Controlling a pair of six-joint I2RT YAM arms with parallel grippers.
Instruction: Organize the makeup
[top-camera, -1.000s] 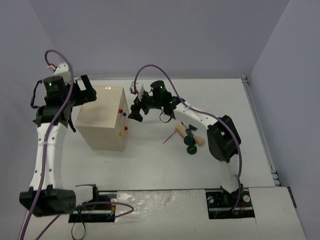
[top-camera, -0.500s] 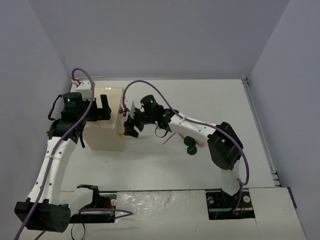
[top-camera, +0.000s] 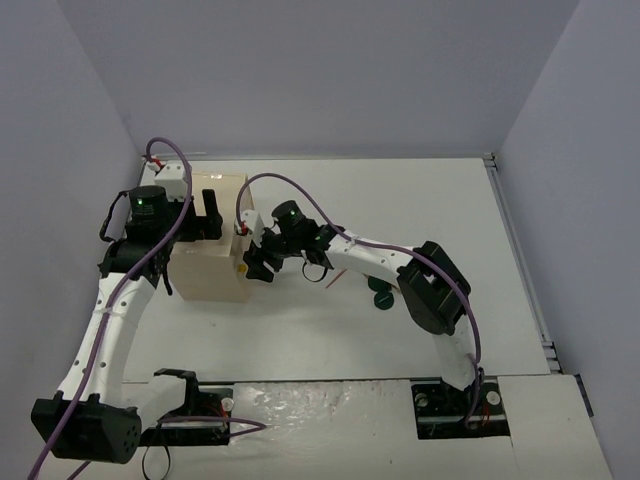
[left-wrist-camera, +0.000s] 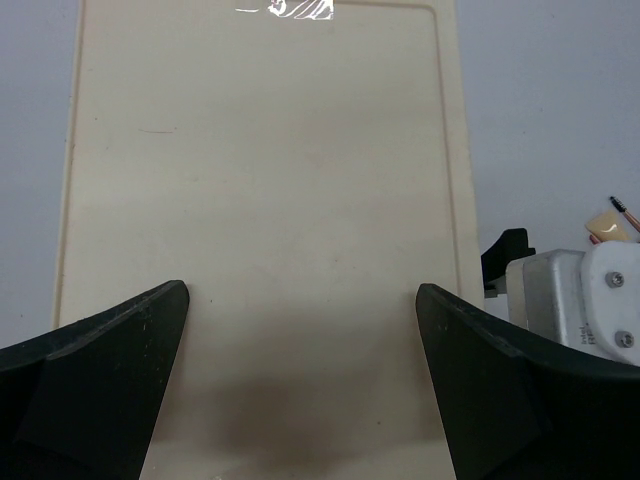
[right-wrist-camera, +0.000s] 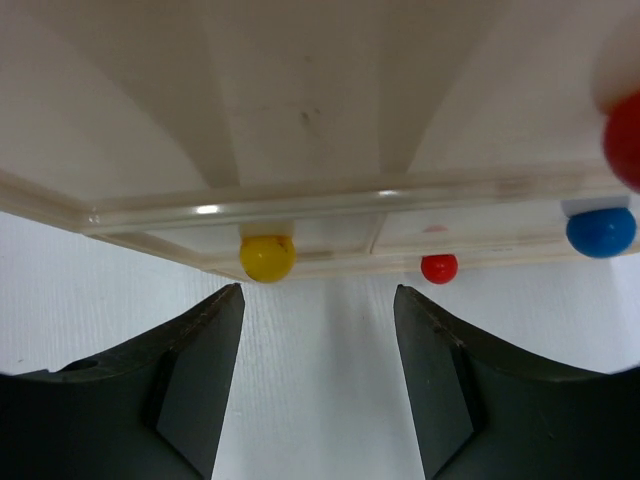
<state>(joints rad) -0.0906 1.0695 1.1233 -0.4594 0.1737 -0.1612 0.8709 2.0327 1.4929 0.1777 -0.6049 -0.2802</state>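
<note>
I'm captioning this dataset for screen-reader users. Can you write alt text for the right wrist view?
The right gripper, fingers spread open, faces the front of a cream box, a yellow knob just beyond the gap between them. A small red knob and a blue knob sit further right, a second red knob blurred at the edge; white table shows below.

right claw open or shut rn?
Open. In the wrist view the right claw has its fingers wide apart; the yellow knob sits beyond the gap, untouched.
</note>
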